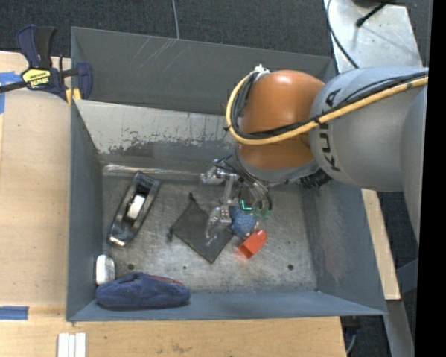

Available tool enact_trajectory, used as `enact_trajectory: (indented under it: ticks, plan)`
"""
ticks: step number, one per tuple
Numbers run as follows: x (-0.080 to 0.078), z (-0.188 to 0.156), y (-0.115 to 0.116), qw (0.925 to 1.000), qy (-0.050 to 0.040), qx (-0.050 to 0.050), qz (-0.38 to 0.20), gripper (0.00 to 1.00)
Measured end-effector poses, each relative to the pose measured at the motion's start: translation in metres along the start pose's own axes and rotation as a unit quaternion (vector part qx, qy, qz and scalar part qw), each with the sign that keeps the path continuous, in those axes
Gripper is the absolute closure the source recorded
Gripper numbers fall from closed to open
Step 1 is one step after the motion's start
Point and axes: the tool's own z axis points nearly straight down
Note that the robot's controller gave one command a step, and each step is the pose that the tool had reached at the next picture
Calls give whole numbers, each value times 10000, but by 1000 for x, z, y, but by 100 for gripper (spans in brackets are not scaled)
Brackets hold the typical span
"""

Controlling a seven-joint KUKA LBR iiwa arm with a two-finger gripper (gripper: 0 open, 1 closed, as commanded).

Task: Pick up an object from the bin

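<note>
Tape dispenser (pixel 134 209) is noted at the left of the bin (pixel 85 204), well apart. At centre, a dark flat sheet (pixel 194 232). The gripper (pixel 225 215) is seen low over its right edge, just beside a blue lump (pixel 244 222) and an orange block (pixel 252 243). Whether it is apart or together cannot be told. Risk judged: the sheet may slip, or a neighbour may be pinched instead.

The arm (pixel 375 122) reaches in from the right (orange wrist cover (pixel 279 110) uppermost), its claw (pixel 225 214) pointed downward.
</note>
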Motion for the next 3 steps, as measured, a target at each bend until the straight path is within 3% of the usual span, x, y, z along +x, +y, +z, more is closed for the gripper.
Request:
enact_trajectory:
  ticks: [1,3]
  plan:
    - [19,76,-3,9946,-63,-17,1034,0]
    - [17,72,-4,9946,-53,-14,1034,0]
